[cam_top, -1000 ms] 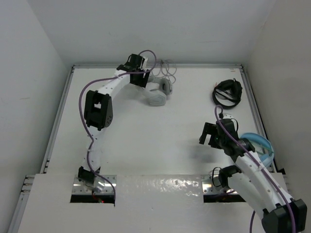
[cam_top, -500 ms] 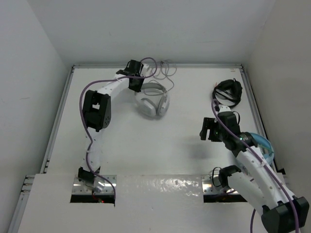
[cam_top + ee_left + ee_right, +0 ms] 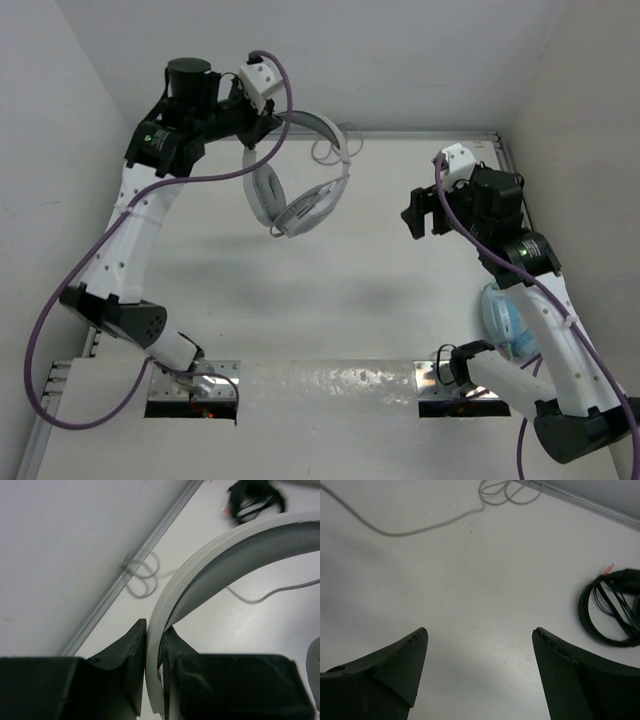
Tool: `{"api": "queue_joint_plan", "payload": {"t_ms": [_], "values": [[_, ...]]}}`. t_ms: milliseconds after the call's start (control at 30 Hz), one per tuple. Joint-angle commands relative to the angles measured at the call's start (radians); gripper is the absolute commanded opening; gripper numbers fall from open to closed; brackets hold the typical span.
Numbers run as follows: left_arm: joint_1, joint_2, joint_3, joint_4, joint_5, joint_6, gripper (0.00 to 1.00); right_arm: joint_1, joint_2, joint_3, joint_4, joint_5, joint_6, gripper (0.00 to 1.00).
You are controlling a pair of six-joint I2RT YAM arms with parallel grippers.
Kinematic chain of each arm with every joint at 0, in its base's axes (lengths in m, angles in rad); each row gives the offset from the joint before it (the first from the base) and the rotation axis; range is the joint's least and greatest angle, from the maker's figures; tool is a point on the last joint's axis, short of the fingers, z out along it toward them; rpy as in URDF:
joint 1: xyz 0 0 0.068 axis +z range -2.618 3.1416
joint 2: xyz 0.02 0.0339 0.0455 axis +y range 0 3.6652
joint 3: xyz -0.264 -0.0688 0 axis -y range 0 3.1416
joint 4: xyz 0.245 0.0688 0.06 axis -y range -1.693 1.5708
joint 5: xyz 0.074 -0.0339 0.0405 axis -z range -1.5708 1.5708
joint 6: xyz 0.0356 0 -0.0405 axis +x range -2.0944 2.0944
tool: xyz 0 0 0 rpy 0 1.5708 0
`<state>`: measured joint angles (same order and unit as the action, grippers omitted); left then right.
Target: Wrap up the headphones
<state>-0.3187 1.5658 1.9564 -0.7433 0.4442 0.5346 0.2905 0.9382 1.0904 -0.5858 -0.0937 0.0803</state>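
The white headphones (image 3: 268, 196) hang in the air over the back of the table, earcups down. My left gripper (image 3: 265, 122) is shut on their wide headband (image 3: 235, 542) and holds them up; in the left wrist view the band is pinched edge-on between the black fingers of the left gripper (image 3: 155, 628). Their thin pale cable (image 3: 142, 574) trails down to loops by the back rail (image 3: 335, 150). My right gripper (image 3: 420, 216) hovers to the right of the headphones, open and holding nothing. The right wrist view has the right gripper (image 3: 480, 630) over bare table, the cable (image 3: 420, 530) beyond it.
Black headphones with a coiled cord (image 3: 612, 607) lie at the back right, mostly hidden by my right arm in the top view. Light blue headphones (image 3: 503, 316) lie by the right edge under that arm. A raised rail (image 3: 400, 133) borders the table.
My left gripper closed on the headband and lifted the headphones off the table. My right arm rose and swung toward the back, away from the light blue headphones.
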Motion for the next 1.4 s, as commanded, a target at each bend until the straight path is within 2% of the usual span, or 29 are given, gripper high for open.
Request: {"api": "queue_joint_plan", "payload": {"t_ms": [0, 133, 267, 467, 667, 867, 967, 1100, 1233, 1300, 1367], "values": [[0.003, 0.0, 0.054, -0.119, 0.201, -0.17, 0.0, 0.003, 0.028, 0.028, 0.147, -0.113, -0.073, 0.84], [0.003, -0.029, 0.082, -0.053, 0.189, -0.33, 0.0, 0.002, 0.019, -0.058, 0.34, -0.253, -0.048, 0.87], [0.003, -0.018, 0.159, -0.034, 0.194, -0.486, 0.0, 0.002, 0.021, -0.133, 0.437, -0.346, 0.05, 0.86], [0.012, -0.018, 0.154, 0.028, 0.136, -0.692, 0.0, 0.002, 0.036, -0.224, 0.556, -0.345, 0.087, 0.89], [0.015, -0.036, 0.127, 0.096, 0.05, -0.838, 0.0, 0.002, 0.174, -0.207, 0.58, -0.318, 0.065, 0.89], [0.015, -0.043, 0.134, 0.094, -0.018, -0.884, 0.0, 0.002, 0.289, -0.267, 0.733, -0.239, 0.064, 0.89], [0.015, -0.041, 0.139, 0.081, -0.07, -0.898, 0.0, 0.002, 0.364, -0.253, 0.787, -0.187, 0.11, 0.89], [0.015, -0.044, 0.144, 0.05, -0.116, -0.907, 0.0, 0.004, 0.453, -0.265, 0.961, -0.164, 0.208, 0.87], [0.015, -0.049, 0.142, 0.045, -0.14, -0.914, 0.0, 0.027, 0.566, -0.219, 1.008, -0.198, 0.274, 0.81], [0.015, -0.05, 0.142, 0.045, -0.144, -0.917, 0.0, 0.044, 0.589, -0.225, 1.037, -0.157, 0.292, 0.78], [0.018, -0.047, 0.139, 0.05, -0.142, -0.935, 0.0, 0.064, 0.642, -0.231, 1.113, -0.112, 0.327, 0.71]]}}
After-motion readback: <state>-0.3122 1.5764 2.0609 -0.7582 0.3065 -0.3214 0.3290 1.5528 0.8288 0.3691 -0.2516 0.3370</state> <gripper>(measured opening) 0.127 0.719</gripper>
